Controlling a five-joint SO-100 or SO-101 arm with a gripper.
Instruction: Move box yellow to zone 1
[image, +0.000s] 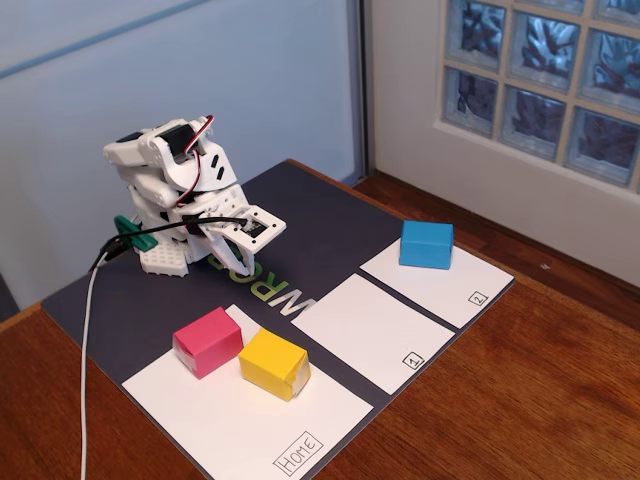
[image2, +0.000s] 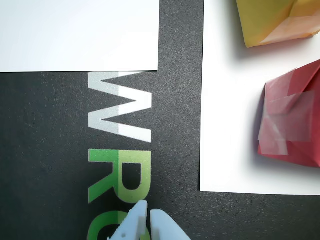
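In the wrist view, the empty end effector (image2: 148, 214) sits closed at bottom centre; the box yellow (image2: 280, 20) lies upper right, well apart.

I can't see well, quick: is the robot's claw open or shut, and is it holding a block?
Gripper: shut, holding nothing; it sits over the dark mat.

You're looking at a brown wooden table (image: 520, 400) with a dark mat (image: 330, 220) laid flat on it. On the mat lie three white paper panels: zone 1 (image: 365, 330), one marked "2" (image: 450, 280), and the "Home" panel (image: 240, 425).
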